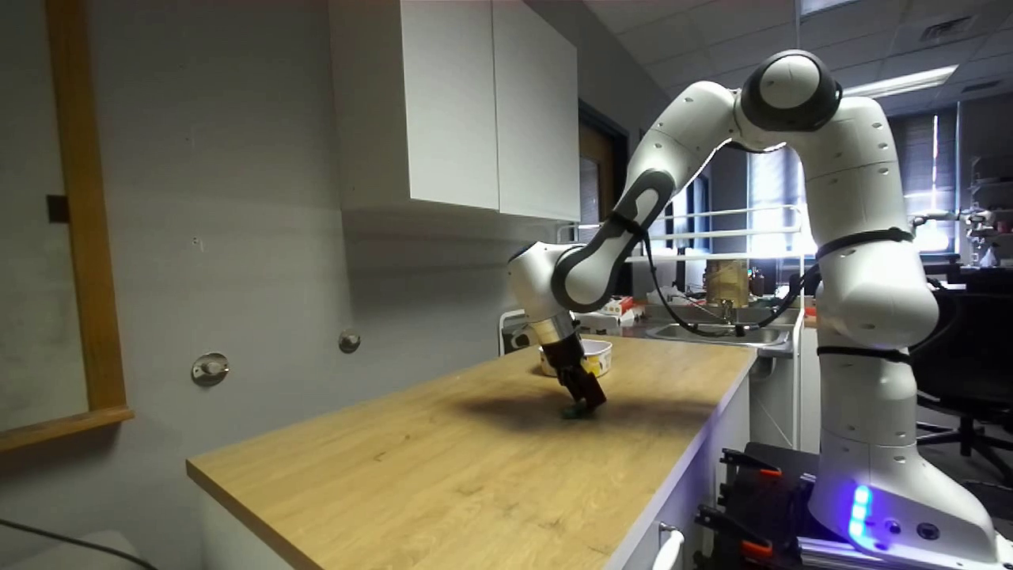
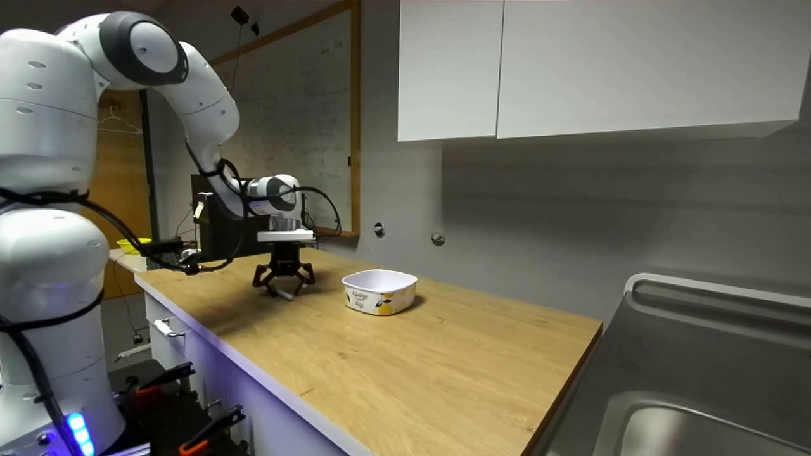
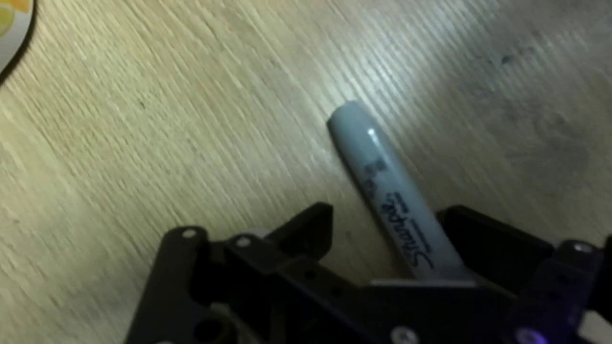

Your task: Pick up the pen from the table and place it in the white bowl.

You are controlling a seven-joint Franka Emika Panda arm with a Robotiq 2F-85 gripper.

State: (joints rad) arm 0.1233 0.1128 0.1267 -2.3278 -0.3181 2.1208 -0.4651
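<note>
End effector [image 3: 386,229] straddles Sharpie marker [image 3: 394,193] on wood surface [image 2: 443,354], fingers [image 3: 311,229] apart, lemon-print white bowl [image 2: 379,300] right in an exterior view.

In my wrist view I read one word: "Sharpie", in black script on the pen [image 3: 396,195], at about 4 o'clock from centre, its letters running toward 11 o'clock. Finer print beside it is too blurred to read. In an exterior view, the white bowl [image 2: 379,297], near 7 o'clock, carries dark lettering too small to make out; the whiteboard [image 2: 291,104], toward 11 o'clock, has faint, unreadable marks.
</note>
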